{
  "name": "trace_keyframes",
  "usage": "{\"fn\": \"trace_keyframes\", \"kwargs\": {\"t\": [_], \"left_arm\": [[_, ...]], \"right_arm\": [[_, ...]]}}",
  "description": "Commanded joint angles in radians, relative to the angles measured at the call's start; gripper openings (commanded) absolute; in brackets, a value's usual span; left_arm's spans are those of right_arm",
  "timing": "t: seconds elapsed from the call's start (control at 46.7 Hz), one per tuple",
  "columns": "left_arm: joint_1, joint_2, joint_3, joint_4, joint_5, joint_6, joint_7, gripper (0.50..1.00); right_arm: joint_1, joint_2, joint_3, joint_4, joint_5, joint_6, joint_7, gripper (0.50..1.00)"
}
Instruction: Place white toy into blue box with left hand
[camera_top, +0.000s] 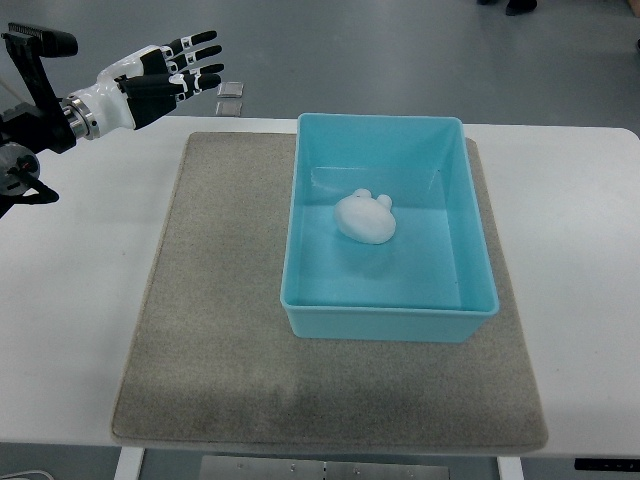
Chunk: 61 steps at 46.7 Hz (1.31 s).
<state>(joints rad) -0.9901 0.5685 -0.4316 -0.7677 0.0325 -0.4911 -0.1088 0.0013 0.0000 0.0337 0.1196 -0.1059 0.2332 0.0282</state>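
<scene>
One arm was in view, entering from the picture's left edge at the upper corner. Its left hand (165, 72) was held above the far left corner of the white table (70, 300), fingers (200, 58) spread and extended toward the right, holding nothing. The hand was well apart from the box and touched no object.

The white toy (366, 217) lay inside the blue box (385, 322), on the floor of the box a little toward the far wall and roughly midway between the side walls. Two small rounded lobes showed on the toy's far right side; finer detail could not be made out at this resolution. The toy appeared to touch none of the walls.

The box stood upright on the grey mat (220, 330), toward the mat's right half, its near wall well inside the mat's front edge. The mat lay flat on the table.

Two small flat square objects (230, 97) were seen on the floor beyond the table's far edge, near the hand.
</scene>
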Motion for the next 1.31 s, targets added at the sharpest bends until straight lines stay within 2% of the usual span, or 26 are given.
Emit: {"fn": "trace_keyframes", "kwargs": {"t": [0.0, 0.364, 0.728, 1.284], "left_arm": [[0.002, -0.010, -0.001, 0.036, -0.068, -0.020, 0.017, 0.996], [0.047, -0.022, -0.004, 0.064, -0.198, -0.067, 0.024, 0.996], [0.071, -0.038, -0.007, 0.087, -0.434, -0.083, 0.159, 0.996], [0.085, -0.055, -0.010, 0.085, -0.430, -0.087, 0.156, 0.996]], "right_arm": [[0.000, 0.000, 0.000, 0.000, 0.000, 0.000, -0.001, 0.936], [0.000, 0.000, -0.001, 0.000, 0.000, 0.000, -0.001, 0.936], [0.000, 0.000, 0.000, 0.000, 0.000, 0.000, 0.001, 0.936], [0.000, 0.000, 0.000, 0.000, 0.000, 0.000, -0.001, 0.936]]}}
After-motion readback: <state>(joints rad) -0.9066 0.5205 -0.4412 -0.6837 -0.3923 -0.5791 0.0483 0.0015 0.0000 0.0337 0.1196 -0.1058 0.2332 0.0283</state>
